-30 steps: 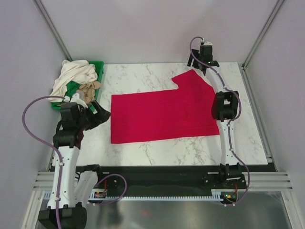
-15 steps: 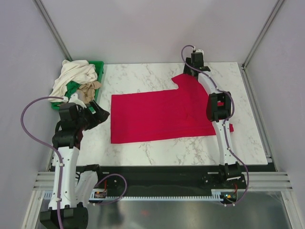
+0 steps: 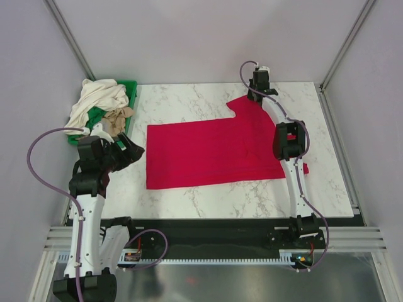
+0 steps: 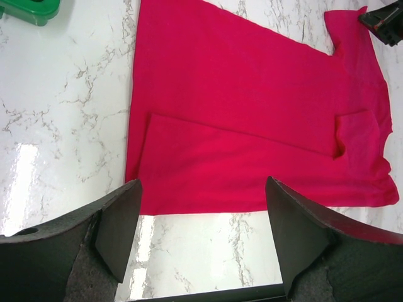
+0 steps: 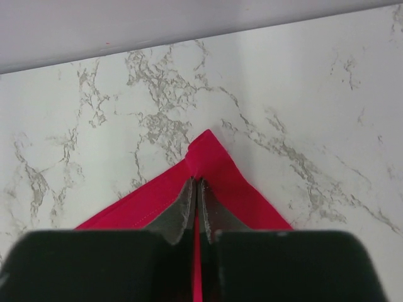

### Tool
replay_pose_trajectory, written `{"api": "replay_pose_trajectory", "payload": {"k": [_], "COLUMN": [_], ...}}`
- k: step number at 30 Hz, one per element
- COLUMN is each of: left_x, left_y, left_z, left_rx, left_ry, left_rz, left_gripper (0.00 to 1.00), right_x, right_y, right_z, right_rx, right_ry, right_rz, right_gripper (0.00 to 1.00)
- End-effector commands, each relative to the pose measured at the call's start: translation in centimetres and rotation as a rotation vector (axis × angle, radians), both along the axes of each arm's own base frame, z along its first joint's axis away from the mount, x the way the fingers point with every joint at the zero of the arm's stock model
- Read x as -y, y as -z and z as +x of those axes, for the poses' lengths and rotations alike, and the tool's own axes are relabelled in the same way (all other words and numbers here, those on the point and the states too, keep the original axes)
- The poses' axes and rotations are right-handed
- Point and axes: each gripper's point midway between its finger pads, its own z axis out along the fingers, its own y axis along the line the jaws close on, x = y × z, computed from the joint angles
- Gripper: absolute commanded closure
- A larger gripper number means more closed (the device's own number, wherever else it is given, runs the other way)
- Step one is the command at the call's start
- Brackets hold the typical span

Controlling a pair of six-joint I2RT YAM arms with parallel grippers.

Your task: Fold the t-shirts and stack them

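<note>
**State.** The red t-shirt point(image 3: 208, 154) lay flat on the marble surface point(image 3: 189, 100), with its near long edge already folded inward. The right claw point(image 5: 196, 187) was pressed together on the tip of the far sleeve point(image 5: 217, 165), a thin ridge of cloth pinched between its fingers. The left claw point(image 4: 200, 192) hung apart above the shirt's left hem, gripping nothing. The cream t-shirt point(image 3: 97, 100) and tan t-shirt point(image 3: 118, 116) sat heaped on the green tray point(image 3: 131, 88).

**Hazards.**
- The pinch sat at the very corner and appeared shallow. A fast pull would probably let the cloth slip free.
- Only one point was held and the left claw was idle. Dragging the sleeve could shift the whole body and disturb the existing fold.
- A low carry might bunch the sleeve instead of laying it flat.

**Change.** One second earlier, the right claw had stood farther right, near the surface's far edge. It had since moved onto the sleeve tip. The left arm and the shirt appeared essentially unchanged.
</note>
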Motion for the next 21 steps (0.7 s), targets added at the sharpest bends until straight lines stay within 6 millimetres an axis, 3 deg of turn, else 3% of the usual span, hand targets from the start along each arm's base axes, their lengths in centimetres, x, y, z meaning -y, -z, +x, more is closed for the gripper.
{"api": "replay_pose_trajectory", "payload": {"k": [1, 3, 4, 7, 8, 9, 10, 11, 12, 13, 14, 15, 16, 17, 18, 19, 20, 21], "left_x": [-0.2, -0.5, -0.7, -1.3, -1.6, -1.6, -1.7, -2.0, -2.1, -1.8, -1.8, -2.1, -1.3, -1.2, -1.3, -0.8, -0.8, -1.2], "left_y": [-0.5, -0.5, -0.5, -0.3, 0.0, -0.1, -0.2, -0.2, -0.4, -0.6, -0.1, -1.0, -1.0, -1.1, -0.6, -0.5, -0.1, 0.6], "left_z": [0.3, 0.3, 0.3, 0.5, 0.6, 0.8, 1.0, 1.6, 2.0, 2.5, 3.4, 4.4, 5.1, 6.0, 7.8, 8.7, 9.8, 11.6], "left_rx": [0.042, 0.04, 0.04, 0.033, 0.017, 0.015, 0.011, -0.004, -0.01, -0.017, -0.051, -0.044, -0.057, -0.067, -0.102, -0.112, -0.126, -0.154], "left_ry": [0.02, 0.007, -0.003, -0.032, -0.042, -0.044, -0.05, -0.061, -0.075, -0.072, -0.07, -0.095, -0.074, -0.073, -0.087, -0.08, -0.089, -0.117], "left_rz": [0.026, 0.029, 0.028, 0.03, 0.028, 0.031, 0.03, 0.035, 0.028, 0.026, 0.026, 0.045, 0.057, 0.066, 0.072, 0.077, 0.083, 0.091], "left_gripper": [0.14, 0.15, 0.15, 0.15, 0.16, 0.16, 0.17, 0.18, 0.18, 0.18, 0.18, 0.18, 0.18, 0.2, 0.21, 0.22, 0.23, 0.23], "right_x": [-0.5, -0.5, -0.6, -0.8, -0.8, -0.8, -0.7, -0.8, -0.7, -0.7, -0.9, -1.2, -1.5, -1.8, -2.0, -2.6, -2.9, -3.1], "right_y": [-0.9, -1.8, -3.5, -5.9, -8.7, -9.2, -12.1, -13.3, -13.2, -15.7, -16.3, -15.6, -17.3, -17.5, -15.8, -17.7, -17.5, -15.4], "right_z": [-0.5, -0.5, -0.5, -0.7, -0.7, -1.1, -1.4, -1.6, -2.2, -2.8, -3.2, -3.9, -4.6, -5.1, -6.1, -6.8, -7.5, -8.8], "right_rx": [-0.004, 0.012, 0.036, 0.065, 0.11, 0.11, 0.153, 0.173, 0.162, 0.195, 0.202, 0.18, 0.199, 0.2, 0.159, 0.197, 0.196, 0.151], "right_ry": [-0.031, -0.041, -0.047, -0.061, -0.06, -0.062, -0.058, -0.052, -0.046, -0.043, -0.048, -0.048, -0.053, -0.057, -0.064, -0.066, -0.07, -0.074], "right_rz": [-0.003, -0.012, -0.013, -0.015, -0.008, -0.005, 0.004, 0.017, 0.023, 0.036, 0.05, 0.068, 0.081, 0.096, 0.1, 0.125, 0.133, 0.138], "right_gripper": [1.0, 1.0, 1.0, 1.0, 1.0, 1.0, 1.0, 1.0, 1.0, 1.0, 1.0, 1.0, 1.0, 1.0, 1.0, 1.0, 1.0, 1.0]}}
